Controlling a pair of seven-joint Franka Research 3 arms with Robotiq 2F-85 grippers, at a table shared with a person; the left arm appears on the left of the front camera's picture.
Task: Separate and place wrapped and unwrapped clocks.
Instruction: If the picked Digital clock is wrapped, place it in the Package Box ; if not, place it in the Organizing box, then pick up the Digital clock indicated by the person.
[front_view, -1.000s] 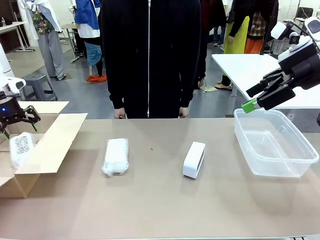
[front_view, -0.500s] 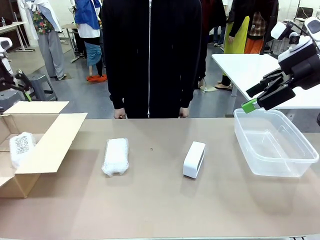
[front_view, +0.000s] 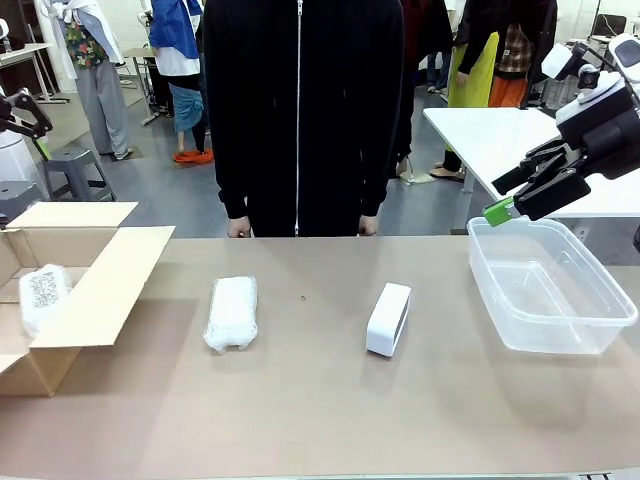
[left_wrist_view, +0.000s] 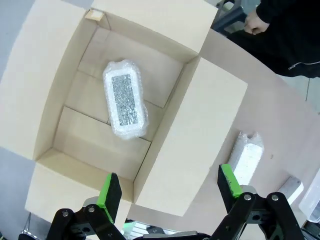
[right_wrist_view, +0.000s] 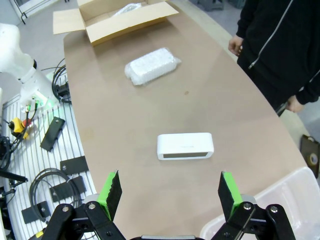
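One wrapped clock (left_wrist_view: 125, 105), its speckled grey face showing through the bubble wrap, lies in the cardboard box (left_wrist_view: 170, 150); the front view shows this bundle (front_view: 42, 295) too. My left gripper (left_wrist_view: 167, 187) hangs open high above that box, empty, and shows at the top left (front_view: 22, 108) in the front view. A second wrapped clock (front_view: 231, 312) lies on the table left of centre. The unwrapped clock (front_view: 388, 318), a smooth white block, lies right of centre. My right gripper (front_view: 508, 206) hovers open and empty over the near corner of the clear bin (front_view: 590, 330). In the right wrist view the right gripper (right_wrist_view: 169, 192) looks down on the white clock (right_wrist_view: 185, 146).
A person in black stands at the far edge, with hands (front_view: 238, 230) at the table rim. The open box's flap (front_view: 110, 275) lies over the table's left end. The bin holds nothing.
My left gripper has risen from just above the box to high at the left edge. The right arm and the clocks have not moved.
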